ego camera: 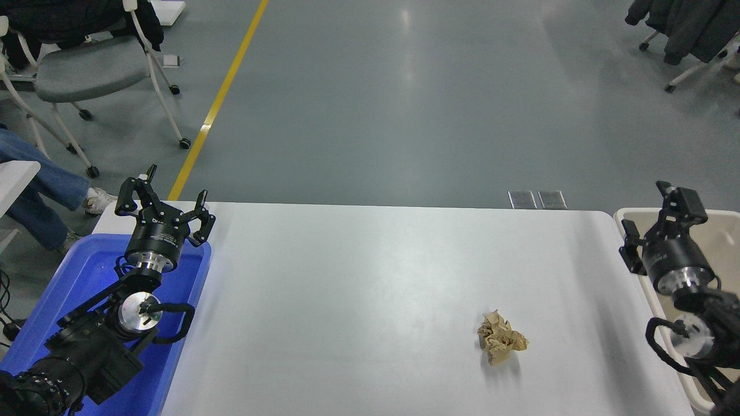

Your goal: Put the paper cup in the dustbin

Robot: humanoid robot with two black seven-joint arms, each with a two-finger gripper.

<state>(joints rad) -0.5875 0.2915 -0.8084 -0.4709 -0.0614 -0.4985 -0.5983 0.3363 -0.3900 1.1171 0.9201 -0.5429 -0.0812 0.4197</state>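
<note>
No paper cup shows anywhere in the head view. The beige dustbin (722, 240) stands off the table's right end, partly covered by my right arm. My right gripper (654, 224) hangs over the bin's far-left corner by the table's right edge, fingers spread, with nothing between them. My left gripper (165, 193) is parked at the lower left, open and empty, above the far end of the blue tub.
A crumpled brown paper ball (500, 344) lies on the white table (358, 277), right of centre near the front. A blue plastic tub (87, 271) sits at the table's left end. Chairs and a seated person's legs (40, 190) are at the far left.
</note>
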